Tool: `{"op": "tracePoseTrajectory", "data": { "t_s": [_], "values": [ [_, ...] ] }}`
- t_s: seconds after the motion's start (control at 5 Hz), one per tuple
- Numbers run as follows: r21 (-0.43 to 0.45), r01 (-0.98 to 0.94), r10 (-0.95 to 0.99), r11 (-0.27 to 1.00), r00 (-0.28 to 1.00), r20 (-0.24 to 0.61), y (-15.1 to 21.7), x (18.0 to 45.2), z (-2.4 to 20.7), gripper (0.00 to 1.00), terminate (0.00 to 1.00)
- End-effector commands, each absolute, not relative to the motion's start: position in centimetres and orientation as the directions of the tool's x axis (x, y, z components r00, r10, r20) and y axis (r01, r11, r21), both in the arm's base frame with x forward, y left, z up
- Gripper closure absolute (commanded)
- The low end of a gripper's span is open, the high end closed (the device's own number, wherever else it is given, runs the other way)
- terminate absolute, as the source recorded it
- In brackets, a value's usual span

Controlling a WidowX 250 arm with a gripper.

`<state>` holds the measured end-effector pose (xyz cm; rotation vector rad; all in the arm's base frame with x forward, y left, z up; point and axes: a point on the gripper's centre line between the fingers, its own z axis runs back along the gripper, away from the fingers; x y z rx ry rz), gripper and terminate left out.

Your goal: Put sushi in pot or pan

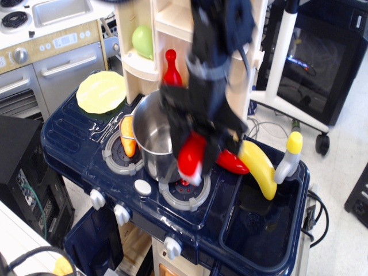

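Note:
The sushi [191,155], a glossy red piece with a white base, hangs in my gripper [194,150], which is shut on it. It is lifted above the toy stove, tilted with its white end down, right beside the right side of the pot [150,138]. The pot is a tall shiny steel cylinder standing on the stove between the two burners. My black arm comes down from the top and hides the pot's right rim and right handle.
A red chili pepper [232,163] and a yellow banana [260,168] lie right of the gripper. An orange vegetable [127,138] lies left of the pot. A yellow-green plate [101,92], a shelf tower [155,40] with a red bottle [172,69], the sink basin [259,230].

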<state>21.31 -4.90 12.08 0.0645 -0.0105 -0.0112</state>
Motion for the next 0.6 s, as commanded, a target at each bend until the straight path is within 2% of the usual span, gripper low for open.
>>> {"op": "tracePoseTrajectory", "data": {
  "t_s": [0.0, 0.2, 0.4],
  "values": [
    [0.072, 0.084, -0.089, 0.994, 0.993, 0.074, -0.8, 23.6, 13.7, 1.00, 0.00],
    [0.100, 0.139, -0.151, 0.985, 0.981, 0.126, 1.4, 23.6, 11.1, 1.00, 0.00],
    [0.086, 0.171, -0.182, 0.982, 0.972, 0.147, 2.0, 23.5, 10.5, 0.00, 0.00]
  ]
}}
